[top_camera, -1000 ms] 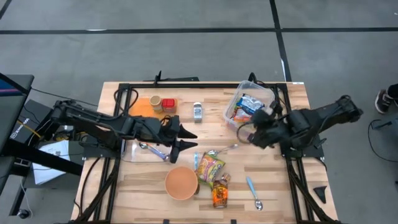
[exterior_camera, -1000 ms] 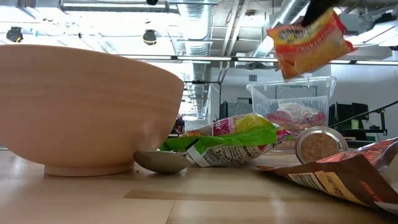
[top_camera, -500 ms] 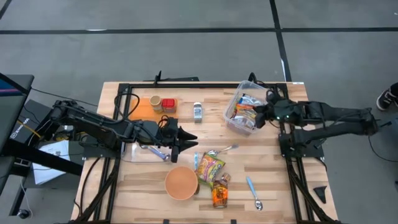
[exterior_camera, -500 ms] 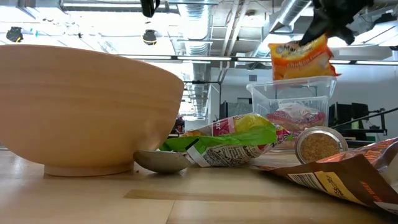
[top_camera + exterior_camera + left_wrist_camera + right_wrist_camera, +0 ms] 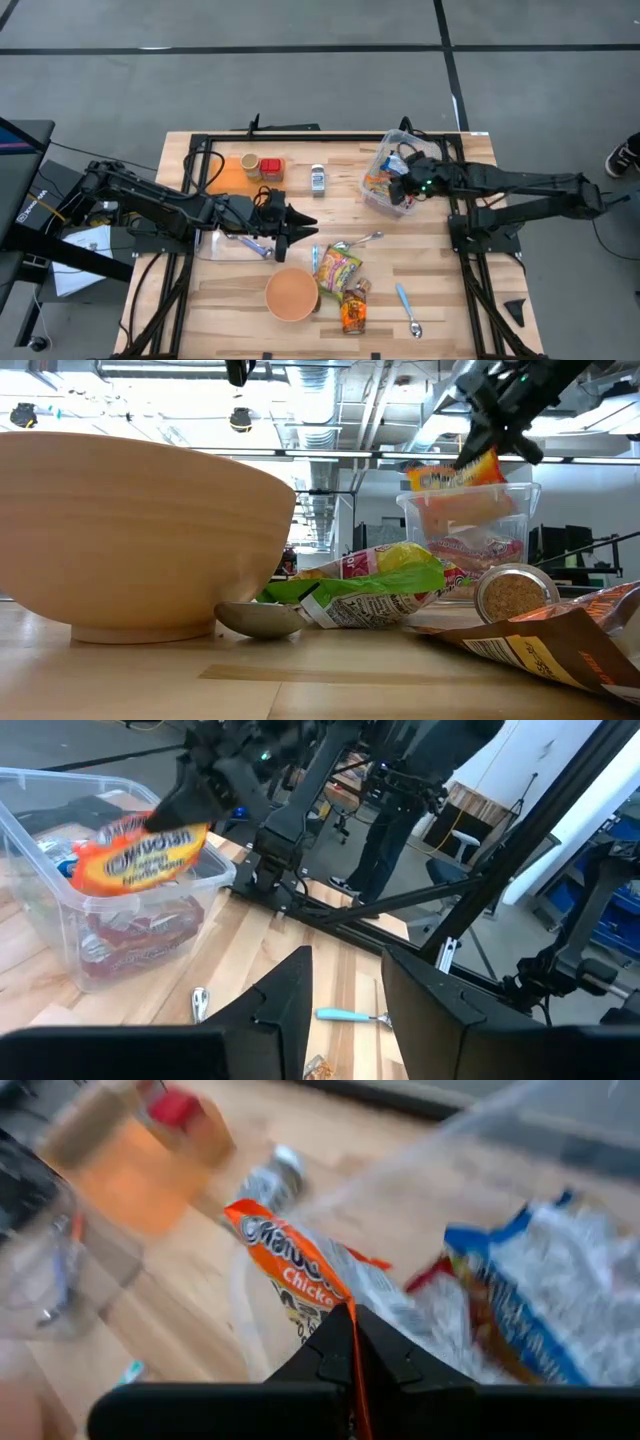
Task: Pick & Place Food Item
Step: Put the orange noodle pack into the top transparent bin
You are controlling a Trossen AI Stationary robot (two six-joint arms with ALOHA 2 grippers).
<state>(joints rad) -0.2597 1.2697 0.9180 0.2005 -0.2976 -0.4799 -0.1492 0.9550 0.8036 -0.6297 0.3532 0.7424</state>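
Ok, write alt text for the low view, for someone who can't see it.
The right gripper, shut on an orange noodle packet, lowers it into a clear plastic bin at the back right. A large wooden bowl fills the left foreground, with a spoon and snack bags beside it.

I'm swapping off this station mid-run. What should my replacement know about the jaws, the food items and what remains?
Right gripper: jaws shut on the orange noodle packet, holding it over the clear bin, partly lowered in.
Left gripper: near table centre, holding nothing, jaws partly open.
Done: the bin already holds other packets.
Left: release the noodle packet; the green snack bag and the brown packet lie beside the wooden bowl.
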